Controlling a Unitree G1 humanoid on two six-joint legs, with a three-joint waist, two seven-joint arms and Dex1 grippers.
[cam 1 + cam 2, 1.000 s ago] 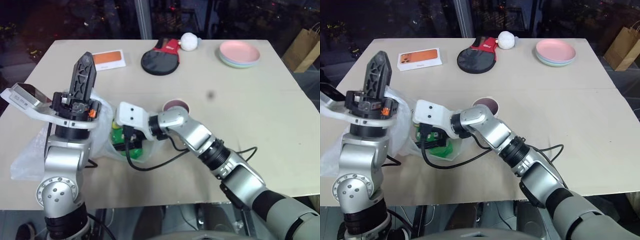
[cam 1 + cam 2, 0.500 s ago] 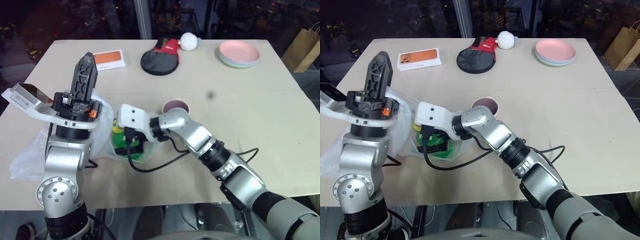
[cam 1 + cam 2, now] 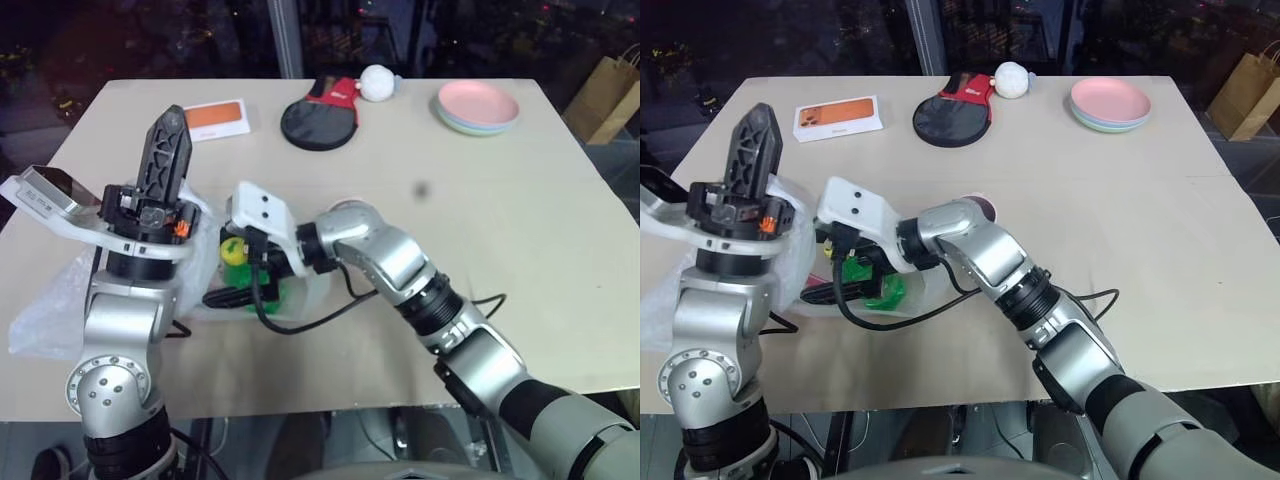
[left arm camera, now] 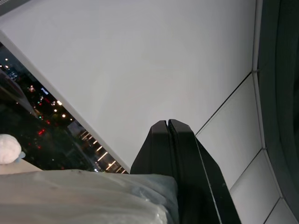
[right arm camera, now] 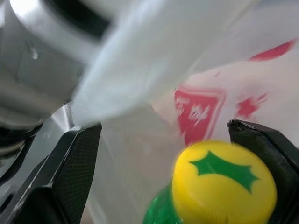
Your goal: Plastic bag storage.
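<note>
- The plastic bag (image 3: 60, 310) lies at the bench's (image 3: 520, 230) left front edge, its rim draped over the left arm.
- The left gripper (image 3: 167, 150) points up, its black fingers (image 4: 170, 140) pressed together, with a fold of the bag beside them in the wrist view.
- The right gripper (image 5: 168, 154) reaches into the bag's mouth, fingers spread wide on either side of a green bottle (image 3: 236, 265) with a yellow cap (image 5: 224, 184).
- A paddle (image 3: 318, 118), an orange box (image 3: 215, 118) and pink plates (image 3: 478, 106) sit at the far edge.
</note>
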